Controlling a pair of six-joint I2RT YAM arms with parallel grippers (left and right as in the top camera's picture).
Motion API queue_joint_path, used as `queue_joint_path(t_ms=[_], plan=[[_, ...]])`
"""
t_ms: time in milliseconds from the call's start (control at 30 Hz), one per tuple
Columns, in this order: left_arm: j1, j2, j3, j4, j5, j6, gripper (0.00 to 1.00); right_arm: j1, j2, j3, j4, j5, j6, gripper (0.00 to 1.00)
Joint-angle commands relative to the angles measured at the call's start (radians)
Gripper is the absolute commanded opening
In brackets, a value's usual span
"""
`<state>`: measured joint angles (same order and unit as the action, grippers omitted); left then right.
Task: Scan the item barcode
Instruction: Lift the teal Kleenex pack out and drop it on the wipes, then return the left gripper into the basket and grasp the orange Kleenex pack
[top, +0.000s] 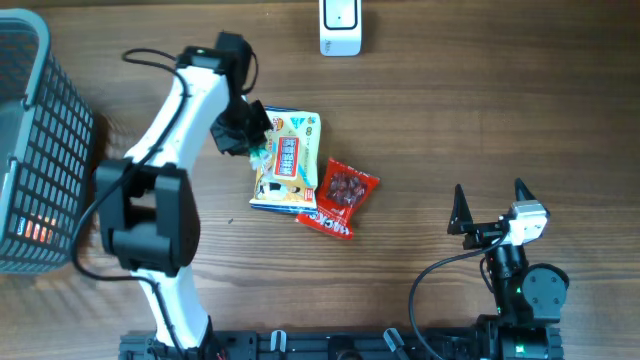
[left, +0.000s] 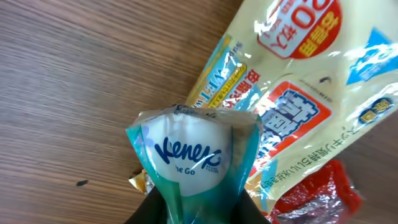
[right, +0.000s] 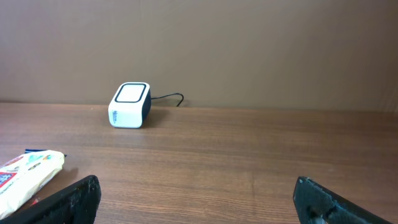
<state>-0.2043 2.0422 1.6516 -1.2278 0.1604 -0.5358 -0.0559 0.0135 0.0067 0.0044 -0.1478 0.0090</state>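
From overhead, the left gripper (top: 252, 140) sits at the left edge of a yellow snack packet (top: 290, 165). That packet lies on the worktop (top: 450, 100), touching a red packet (top: 340, 197). The scanner (top: 340, 28) stands well apart at the far edge, and a basket (top: 30, 150) is at the left. The right gripper (top: 489, 198) hangs with its fingers spread wide, holding nothing. In the left wrist view, the left gripper is clamped on the lower end of a teal Kleenex pack (left: 193, 152), which fills the foreground in front of the two packets. No barcode shows on the face seen here. The right wrist view shows the scanner side-on, its pale top panel facing up, with a corner of the yellow packet at lower left. The step in hand looks to be carrying the pack to the basket. To do it well, lift the pack clear so it does not drag the packets, pinch the slippery wrapper firmly, bring it over the basket, and let it go inside.
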Motion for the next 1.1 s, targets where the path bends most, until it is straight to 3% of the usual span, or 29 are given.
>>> queue_joint_path(t_ms=[0,33,67,133,267,500,633,667,700,767,833,967,1067], plan=[[-0.040,0.000,0.000,0.003,-0.012,0.008,0.25,-0.004,-0.006,-0.002,0.004,0.011,-0.007,1.00],[-0.049,0.000,0.000,0.003,-0.012,0.008,0.35,-0.004,-0.006,-0.002,0.004,0.011,-0.007,1.00],[-0.054,0.000,0.000,0.001,-0.013,0.008,0.55,-0.004,-0.006,-0.002,0.004,0.011,-0.007,1.00],[-0.058,-0.002,0.002,-0.002,-0.013,0.050,0.66,-0.004,-0.006,-0.002,0.004,0.011,-0.008,1.00],[-0.022,-0.010,0.096,-0.096,-0.017,0.062,0.68,-0.004,-0.006,-0.002,0.004,0.011,-0.007,1.00],[0.165,-0.079,0.610,-0.370,-0.063,0.095,0.71,-0.004,-0.006,-0.002,0.004,0.011,-0.007,1.00],[0.309,-0.159,0.790,-0.375,-0.140,0.094,0.78,-0.004,-0.006,-0.002,0.004,0.011,-0.007,1.00],[0.348,-0.181,0.805,-0.366,-0.186,0.094,0.79,-0.004,-0.006,-0.002,0.004,0.011,-0.007,1.00],[0.389,-0.204,0.805,-0.357,-0.234,0.094,0.88,-0.004,-0.006,-0.002,0.004,0.011,-0.007,1.00],[0.506,-0.236,0.805,-0.356,-0.349,0.094,0.90,-0.004,-0.006,-0.002,0.004,0.011,-0.008,1.00],[0.597,-0.237,0.805,-0.362,-0.386,0.072,0.99,-0.004,-0.006,-0.002,0.004,0.011,-0.007,1.00],[0.864,-0.190,0.800,-0.369,-0.378,-0.035,1.00,-0.004,-0.006,-0.002,0.004,0.011,-0.007,1.00],[0.979,-0.136,0.800,-0.409,-0.370,-0.080,1.00,-0.004,-0.006,-0.002,0.004,0.011,-0.007,1.00]])
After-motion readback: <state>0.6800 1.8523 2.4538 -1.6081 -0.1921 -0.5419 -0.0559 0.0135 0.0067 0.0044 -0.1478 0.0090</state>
